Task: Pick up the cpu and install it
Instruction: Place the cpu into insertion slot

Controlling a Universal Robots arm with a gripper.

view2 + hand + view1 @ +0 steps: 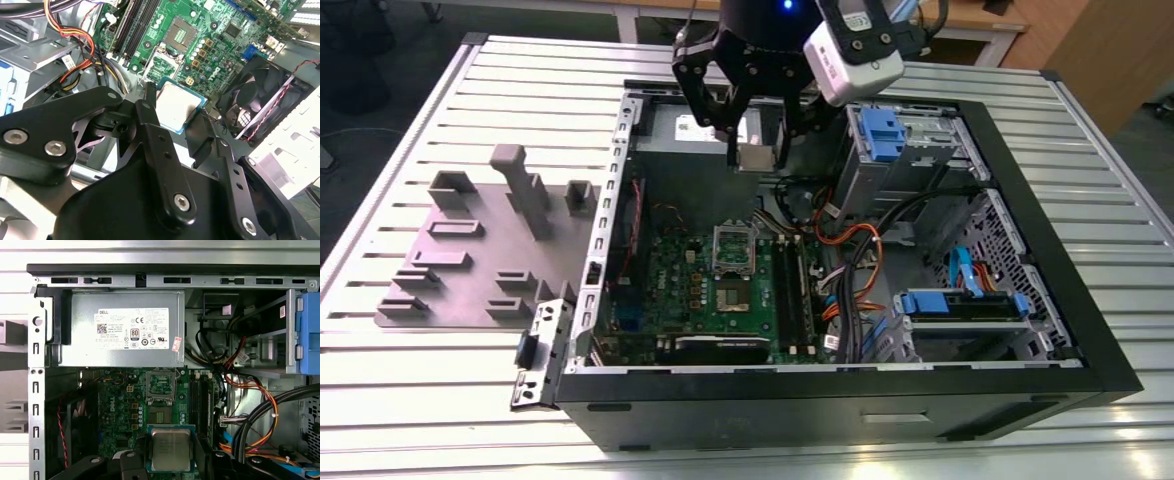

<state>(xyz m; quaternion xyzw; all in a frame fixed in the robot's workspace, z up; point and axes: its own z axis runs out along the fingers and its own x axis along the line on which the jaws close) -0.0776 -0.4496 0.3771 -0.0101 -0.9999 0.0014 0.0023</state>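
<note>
cpu (171,450): silvery-grey top, green rim
gripper (757,150): black, silver screw heads in the second wrist view
motherboard (120,405): green, black slots
power supply box (125,330): grey – white label with black print, small red-and-white sticker
case (854,410): black shell, bare grey metal inside
drive caddies (883,130): blue
cables (250,405): orange, red, yellow, black – mixed
fan (260,95): black, red-and-black wire
table (440,400): silver, ribbed stripes
fixture plate (467,260): dull grey-mauve

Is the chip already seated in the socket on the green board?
No: in the first wrist view the gripper holds the chip, apart from the empty socket on the green board.
</note>
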